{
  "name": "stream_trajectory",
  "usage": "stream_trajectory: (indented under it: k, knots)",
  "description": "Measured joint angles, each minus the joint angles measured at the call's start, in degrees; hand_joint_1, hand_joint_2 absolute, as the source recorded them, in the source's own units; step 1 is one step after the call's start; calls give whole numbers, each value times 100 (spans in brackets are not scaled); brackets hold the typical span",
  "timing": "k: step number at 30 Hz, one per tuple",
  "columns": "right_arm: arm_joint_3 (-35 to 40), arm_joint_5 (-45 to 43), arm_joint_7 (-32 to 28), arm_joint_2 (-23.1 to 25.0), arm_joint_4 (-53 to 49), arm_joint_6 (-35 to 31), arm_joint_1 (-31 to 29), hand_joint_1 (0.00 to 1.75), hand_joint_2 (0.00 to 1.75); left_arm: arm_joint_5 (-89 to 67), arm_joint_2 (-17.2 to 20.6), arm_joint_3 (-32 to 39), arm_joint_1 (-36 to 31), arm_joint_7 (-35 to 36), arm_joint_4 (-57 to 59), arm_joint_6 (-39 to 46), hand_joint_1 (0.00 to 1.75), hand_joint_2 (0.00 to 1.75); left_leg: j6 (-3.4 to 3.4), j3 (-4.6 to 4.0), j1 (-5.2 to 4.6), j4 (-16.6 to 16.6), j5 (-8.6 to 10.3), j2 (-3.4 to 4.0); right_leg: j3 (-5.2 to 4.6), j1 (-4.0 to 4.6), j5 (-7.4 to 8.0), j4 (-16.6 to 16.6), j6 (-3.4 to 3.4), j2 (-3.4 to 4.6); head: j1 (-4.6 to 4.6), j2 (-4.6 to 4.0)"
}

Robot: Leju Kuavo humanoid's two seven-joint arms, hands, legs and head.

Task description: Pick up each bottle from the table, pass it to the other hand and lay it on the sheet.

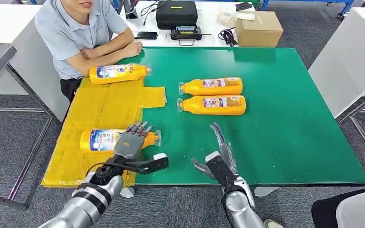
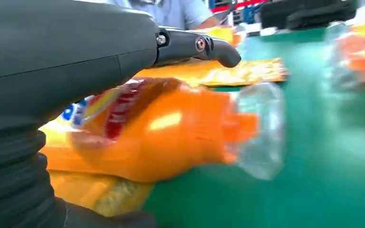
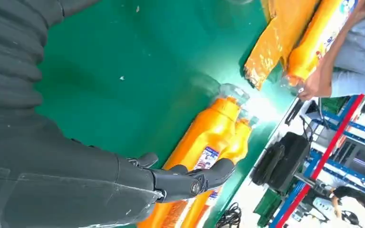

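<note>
Step in hand looks like the lay-down: left hand (image 1: 132, 141) sits over the near bottle (image 1: 100, 140), which lies on its side on the yellow sheet (image 1: 105, 105), clear cap past the sheet edge over the green table (image 1: 285, 118); fingers draped across the bottle's shoulder, thumb out to the cap side; can't tell whether they grip or just rest on it; right hand (image 1: 221, 156) is spread flat and holds nothing, well apart from the two bottles (image 1: 212, 96) lying beyond its fingertips; next move, my read: lift the left hand clear, send the right one forward for the closer of the pair; another bottle (image 1: 118, 73) is already on the sheet's far end by a person's arm; bottles are orange, labelled, round-bodied, likely to roll.
</note>
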Motion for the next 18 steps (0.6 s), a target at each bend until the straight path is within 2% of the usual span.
stream_trajectory:
  k: [10,15,18]
  knots:
    - [-83,-185,-54,-2,-190,-114,208,0,175,-241,2,-435,701,16,-1379,568,0,175,0,-35,0,0,-1,0,-34,0,-1,0,0,0,0,0]
    - [-245,-1129,-90,28,-558,418,427,0,175,1004,-20,-549,1117,-654,-2079,977,0,175,1,-39,0,0,-2,0,-40,0,-1,-1,0,0,0,0]
    - [-313,-1266,-83,48,-783,503,536,0,175,1231,-37,-555,1271,-826,-2313,1097,0,175,0,-40,0,0,-3,2,-43,0,-1,-1,0,1,0,0]
